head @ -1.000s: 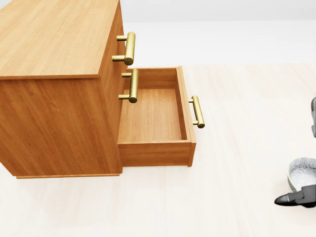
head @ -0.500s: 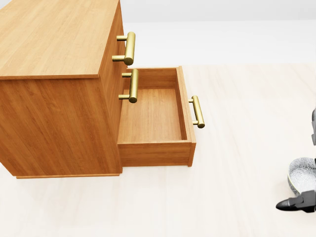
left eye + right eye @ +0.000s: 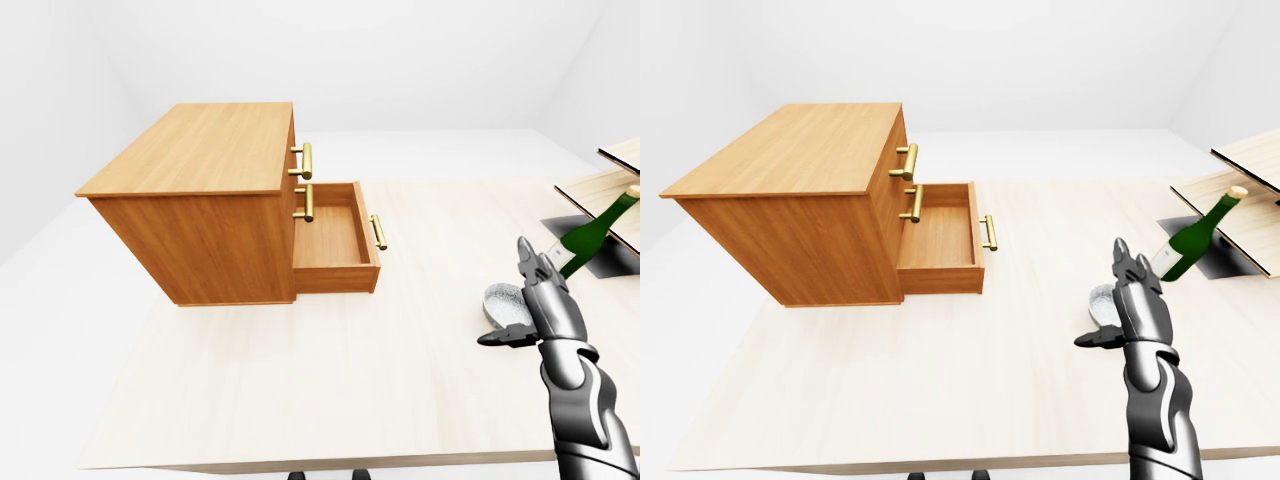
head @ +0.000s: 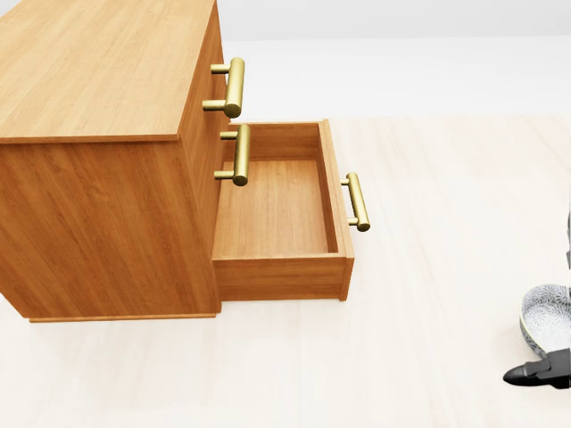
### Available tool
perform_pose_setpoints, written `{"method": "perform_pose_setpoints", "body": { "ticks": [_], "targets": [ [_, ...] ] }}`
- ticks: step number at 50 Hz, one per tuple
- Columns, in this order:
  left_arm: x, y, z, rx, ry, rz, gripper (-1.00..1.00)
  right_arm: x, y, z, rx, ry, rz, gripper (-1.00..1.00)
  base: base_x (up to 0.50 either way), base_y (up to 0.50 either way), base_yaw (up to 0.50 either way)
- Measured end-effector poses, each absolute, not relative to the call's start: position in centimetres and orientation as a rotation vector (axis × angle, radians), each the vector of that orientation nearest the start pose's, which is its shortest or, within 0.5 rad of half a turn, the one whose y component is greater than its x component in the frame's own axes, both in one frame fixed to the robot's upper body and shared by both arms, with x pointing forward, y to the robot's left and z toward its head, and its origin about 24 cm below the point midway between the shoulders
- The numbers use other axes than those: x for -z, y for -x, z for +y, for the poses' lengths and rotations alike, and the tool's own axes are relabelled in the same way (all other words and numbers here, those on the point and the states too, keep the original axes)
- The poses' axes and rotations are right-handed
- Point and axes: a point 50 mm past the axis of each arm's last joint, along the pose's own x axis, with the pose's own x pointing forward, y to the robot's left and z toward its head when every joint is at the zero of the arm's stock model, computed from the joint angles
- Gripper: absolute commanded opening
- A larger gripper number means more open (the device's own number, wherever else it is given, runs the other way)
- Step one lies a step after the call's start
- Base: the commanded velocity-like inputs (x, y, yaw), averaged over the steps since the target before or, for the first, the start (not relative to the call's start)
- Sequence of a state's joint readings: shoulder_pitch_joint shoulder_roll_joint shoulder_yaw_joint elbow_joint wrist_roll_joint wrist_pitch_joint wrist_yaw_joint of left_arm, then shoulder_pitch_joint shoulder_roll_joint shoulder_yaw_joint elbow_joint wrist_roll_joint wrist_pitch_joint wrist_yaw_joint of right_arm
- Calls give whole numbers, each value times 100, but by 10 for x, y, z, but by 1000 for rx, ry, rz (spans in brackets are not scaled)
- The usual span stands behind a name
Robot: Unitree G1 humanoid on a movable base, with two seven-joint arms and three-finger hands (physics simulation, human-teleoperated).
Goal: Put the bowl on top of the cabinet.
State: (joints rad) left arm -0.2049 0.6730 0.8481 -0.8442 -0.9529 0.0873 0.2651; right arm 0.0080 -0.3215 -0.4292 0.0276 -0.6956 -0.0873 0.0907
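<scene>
Bowl [image 3: 502, 302] is sitting on the table [image 3: 300, 380], at abt 4 o'clock in the left-eye view and pressed against the 4 o'clock edge of the head view. It's standing well apart from the cabinet [image 3: 200, 195]. It's resting upright w/ its mouth facing up. Being round, it's showing no long axis. It's looking pale grey w/ a patterned wall.

The head view is cutting off the bowl's right part at the frame edge. In both eye views the R hand [image 3: 545, 300] is covering its right side, so only the left part of the rim is showing.

R hand is standing wide open just at 3 o'clock of the bowl. Its fingers [image 3: 527, 258] are pointing up toward 12, and the thumb [image 3: 497, 338] is sticking out toward 9, crossing below the bowl at its 6 o'clock. The fingers aren't closing round anything. Whether palm or thumb is touching the bowl can't be told.

The cabinet is lying at 10 o'clock from the bowl, w/ its lower drawer [image 3: 335, 238] hanging pulled out toward 3 o'clock. A green bottle [image 3: 588, 233] is leaning at 1 o'clock from the bowl, neck pointing toward 1-2. The fingers are hiding its base, and what it's resting on is hard to make out.
</scene>
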Motion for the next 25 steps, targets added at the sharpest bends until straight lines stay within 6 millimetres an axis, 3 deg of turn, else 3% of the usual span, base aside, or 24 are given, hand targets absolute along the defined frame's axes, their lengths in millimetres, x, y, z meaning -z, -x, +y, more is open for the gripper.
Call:
{"method": "perform_pose_setpoints", "body": {
  "ticks": [25],
  "targets": [
    [-330,-121,267,-166,76,-1230,100,-67,-235,-313,335,1022,138,100,0,0,0]
  ]
}}
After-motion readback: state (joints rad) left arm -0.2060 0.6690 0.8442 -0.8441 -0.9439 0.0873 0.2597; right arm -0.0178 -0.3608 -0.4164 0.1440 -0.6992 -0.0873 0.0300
